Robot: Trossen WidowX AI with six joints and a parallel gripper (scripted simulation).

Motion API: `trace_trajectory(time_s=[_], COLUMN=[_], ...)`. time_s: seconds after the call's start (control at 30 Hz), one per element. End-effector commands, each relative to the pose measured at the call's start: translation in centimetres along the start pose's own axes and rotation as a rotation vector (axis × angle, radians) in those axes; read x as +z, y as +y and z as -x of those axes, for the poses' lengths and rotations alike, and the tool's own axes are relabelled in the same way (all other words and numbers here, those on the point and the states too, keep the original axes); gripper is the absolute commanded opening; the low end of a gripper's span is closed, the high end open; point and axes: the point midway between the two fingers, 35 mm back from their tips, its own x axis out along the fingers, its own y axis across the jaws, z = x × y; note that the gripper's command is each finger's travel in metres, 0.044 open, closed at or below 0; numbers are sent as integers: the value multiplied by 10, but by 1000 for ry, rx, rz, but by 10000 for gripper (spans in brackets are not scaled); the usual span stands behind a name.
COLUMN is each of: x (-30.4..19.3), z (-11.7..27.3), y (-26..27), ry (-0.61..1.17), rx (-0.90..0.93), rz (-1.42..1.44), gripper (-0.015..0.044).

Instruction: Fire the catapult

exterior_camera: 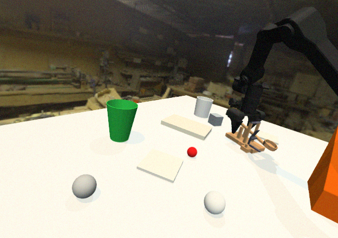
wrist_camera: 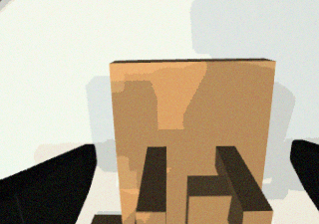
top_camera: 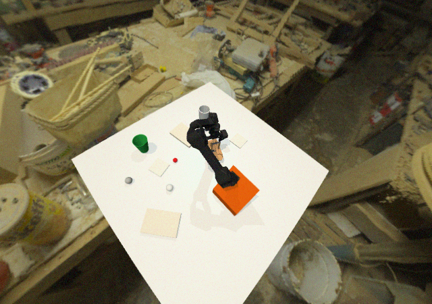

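The wooden catapult (top_camera: 217, 153) (exterior_camera: 246, 133) stands upright on the table, its base plank (wrist_camera: 169, 102) large in the wrist view. Its spoon cup (exterior_camera: 270, 145) hangs low at the near end, and no ball shows in it. My gripper (exterior_camera: 244, 126) (wrist_camera: 192, 151) is open and empty, pointing down, with its fingers on either side of the catapult's plank at the far end. A small red ball (top_camera: 175, 160) (exterior_camera: 191, 152) lies on the table left of the catapult. The white mug (top_camera: 204, 112) (exterior_camera: 203, 107) stands upright beyond the catapult, and its inside is mostly hidden.
A grey cube (exterior_camera: 215, 119) sits near the mug. A green cup (top_camera: 140, 143) (exterior_camera: 121, 121), a grey ball (top_camera: 128, 180) (exterior_camera: 84, 185) and a white ball (top_camera: 169, 187) (exterior_camera: 214, 202) stand to the left. Several flat cream tiles lie around. An orange block (top_camera: 240, 194) (exterior_camera: 325, 186) is by the arm's base.
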Motion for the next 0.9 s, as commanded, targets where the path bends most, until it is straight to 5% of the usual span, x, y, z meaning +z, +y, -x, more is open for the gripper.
trace_trajectory(time_s=[0.0,0.1,0.47,0.67,0.8,0.87], x=[-4,-4,-1,-1,0,-1], z=[-5,-5,-2,-2,37,49], y=[-1,-1,0,0,-1,-1], ry=[11,11,4,4,3,3], rx=[5,5,0,0,-3,-3], rz=[-12,-12,-2,-2,-3,-3], gripper=[440,440,151,111,6,0])
